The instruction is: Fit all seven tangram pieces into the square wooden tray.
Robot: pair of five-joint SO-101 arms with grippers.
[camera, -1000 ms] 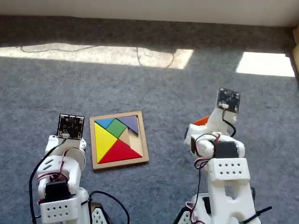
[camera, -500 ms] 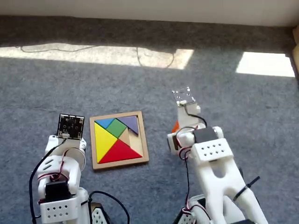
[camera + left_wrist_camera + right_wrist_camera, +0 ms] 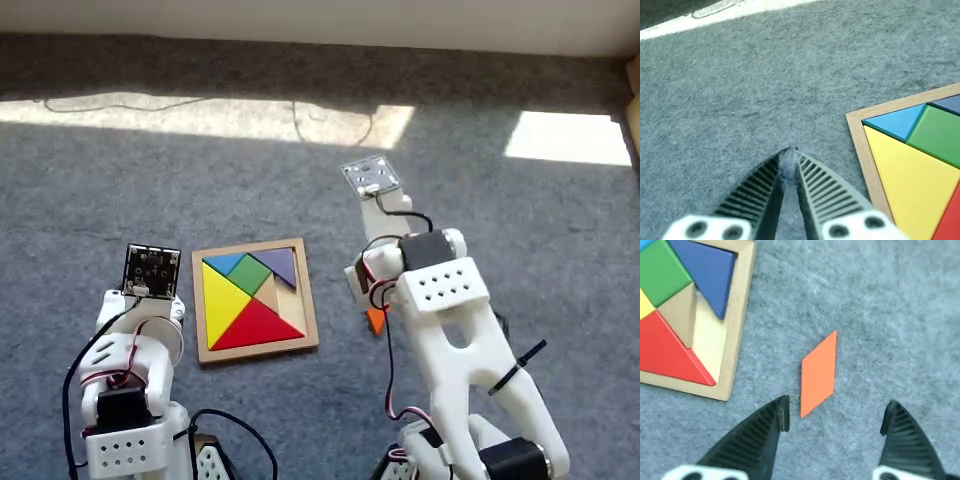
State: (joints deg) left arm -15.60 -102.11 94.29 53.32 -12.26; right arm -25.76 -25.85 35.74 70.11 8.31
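Lying flat on the grey carpet (image 3: 150, 180), the orange piece (image 3: 818, 373) sits just beside the tray (image 3: 311, 300). It is off the tray's right rim and does not touch it. In the high view the right arm (image 3: 440, 300) covers most of this piece, and one orange corner shows under the arm. The right gripper (image 3: 837, 407) hangs over the carpet with its jaws spread wide and grips nothing. The piece lies just ahead of the gap between them.

Inside the tray lie coloured pieces, among them a red triangle (image 3: 258, 325), a yellow triangle (image 3: 222, 300) and a dark blue triangle (image 3: 710, 270). A pale strip of tray floor (image 3: 707, 347) shows along the right rim, next to the red triangle. Both wrist views cut the tray off at the frame edge.

The left gripper (image 3: 790, 150) points at the carpet off the tray's left rim, near the light blue triangle (image 3: 895, 121). Its jaws are closed tip to tip and empty.
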